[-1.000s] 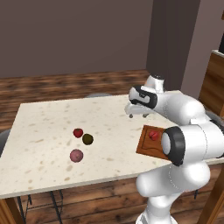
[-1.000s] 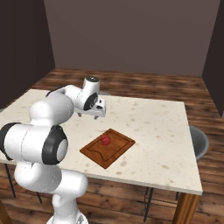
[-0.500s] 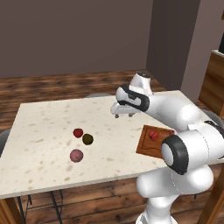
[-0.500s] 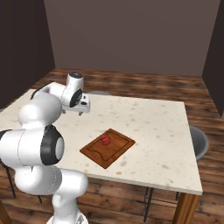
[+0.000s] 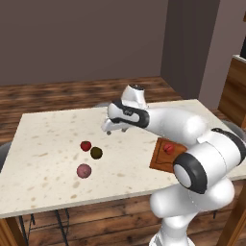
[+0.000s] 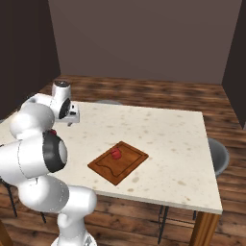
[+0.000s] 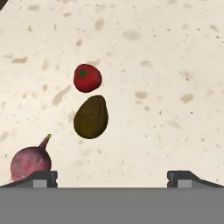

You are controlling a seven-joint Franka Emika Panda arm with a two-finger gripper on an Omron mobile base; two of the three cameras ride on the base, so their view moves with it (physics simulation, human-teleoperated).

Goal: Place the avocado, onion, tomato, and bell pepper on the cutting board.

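My pincer [image 5: 110,129] hangs above the speckled tabletop [image 5: 48,125], its tips spread wide apart and holding nothing; in the hand view the two dark tips stand near opposite bottom corners. Three vegetables lie on the bare tabletop in a loose cluster. The tomato [image 7: 87,78] is a bright red ball with a green stem mark, and the avocado [image 7: 91,117] lies just beside it, nearly touching. The onion [image 7: 30,162], dull maroon with a short stalk, lies apart from them, by one pincer tip in the hand view. From the left base view I see the tomato [image 5: 85,145], avocado [image 5: 96,153] and onion [image 5: 83,170] well apart from the cutting board [image 6: 129,165]. The board lies flat near the tabletop's near edge. One small red item, the bell pepper [image 6: 116,153], rests on it.
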